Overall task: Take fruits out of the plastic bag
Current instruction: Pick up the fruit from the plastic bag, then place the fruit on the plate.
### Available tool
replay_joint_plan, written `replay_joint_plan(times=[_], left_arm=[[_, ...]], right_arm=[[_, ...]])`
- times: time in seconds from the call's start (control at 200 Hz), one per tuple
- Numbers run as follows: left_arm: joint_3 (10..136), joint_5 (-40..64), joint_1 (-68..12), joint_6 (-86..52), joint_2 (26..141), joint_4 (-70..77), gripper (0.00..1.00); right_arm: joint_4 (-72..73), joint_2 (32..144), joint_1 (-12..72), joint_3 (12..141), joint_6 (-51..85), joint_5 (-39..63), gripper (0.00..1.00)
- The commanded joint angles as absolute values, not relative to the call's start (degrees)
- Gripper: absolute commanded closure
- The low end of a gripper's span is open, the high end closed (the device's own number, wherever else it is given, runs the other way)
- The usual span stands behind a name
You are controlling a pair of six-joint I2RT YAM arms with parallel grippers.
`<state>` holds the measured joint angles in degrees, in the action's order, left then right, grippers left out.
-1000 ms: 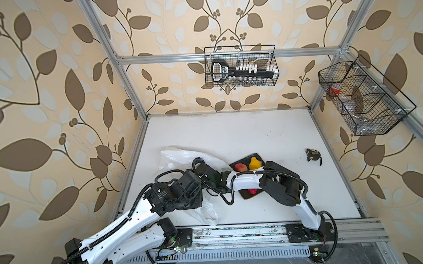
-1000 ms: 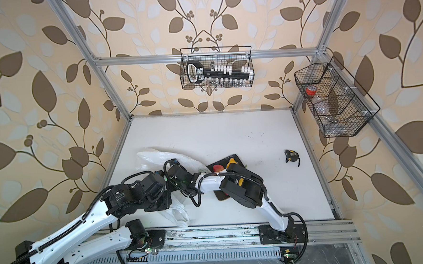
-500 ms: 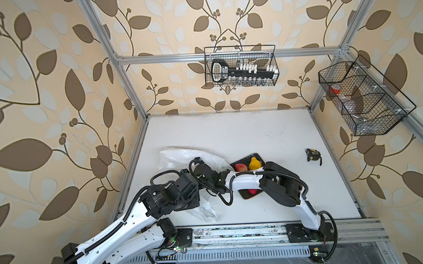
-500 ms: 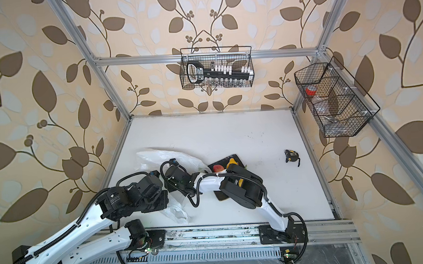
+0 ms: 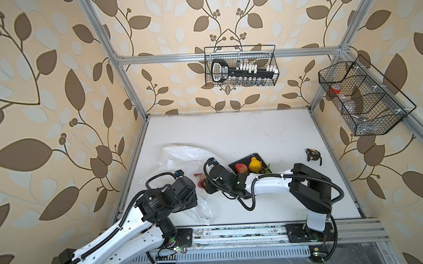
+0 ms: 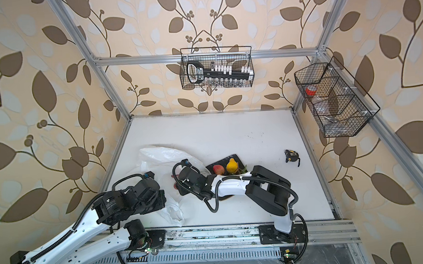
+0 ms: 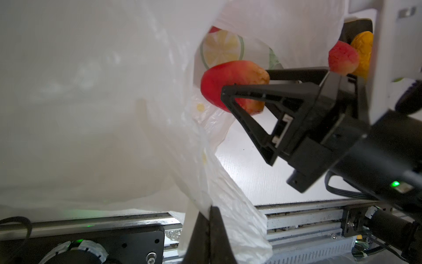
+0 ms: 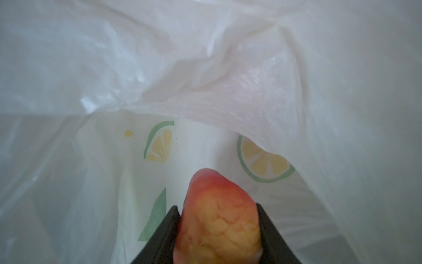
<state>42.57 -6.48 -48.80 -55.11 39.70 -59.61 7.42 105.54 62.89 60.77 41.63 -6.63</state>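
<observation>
A robot test cell: aluminium frame (image 5: 226, 55), leaf-wallpapered walls (image 5: 42, 96), wire baskets (image 5: 239, 47).

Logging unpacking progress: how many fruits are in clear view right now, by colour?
Red or red-yellow fruits: 2, a red fruit on the black tray and a red-yellow fruit in the right gripper at the plastic bag.
Yellow fruits: 1, a lemon on the tray.
Total: 3. Others may be hidden.

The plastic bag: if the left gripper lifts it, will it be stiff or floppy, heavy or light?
Probably floppy: the plastic bag hangs in crinkled folds from the shut left gripper. Likely light: the film is thin and translucent. It may slip; it looks glossy.
</observation>
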Motion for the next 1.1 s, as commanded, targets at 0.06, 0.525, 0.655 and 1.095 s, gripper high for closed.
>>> replay_joint_plan(times=[0.06, 0.525, 0.655, 1.095], left_arm=[[41.4, -8.1, -49.1, -55.5, 40.6, -55.9, 1.00], [42.1, -10.5, -49.1, -55.8, 40.8, -56.1, 1.00], [42.0, -10.5, -49.1, -55.9, 40.5, -56.2, 1.00], [43.1, -10.6, -49.0, -55.9, 39.6, -58.1, 1.00]], right_arm=[[7.6, 99.2, 63.5, 54.5, 43.4, -7.4, 0.68], [-7.4, 73.2, 64.0, 37.8, 46.3, -23.2, 0.68], [-12.7, 71.3, 63.2, 36.3, 47.3, -33.9, 0.67], [-11.9, 83.0, 62.8, 40.9, 45.6, -38.7, 0.52]])
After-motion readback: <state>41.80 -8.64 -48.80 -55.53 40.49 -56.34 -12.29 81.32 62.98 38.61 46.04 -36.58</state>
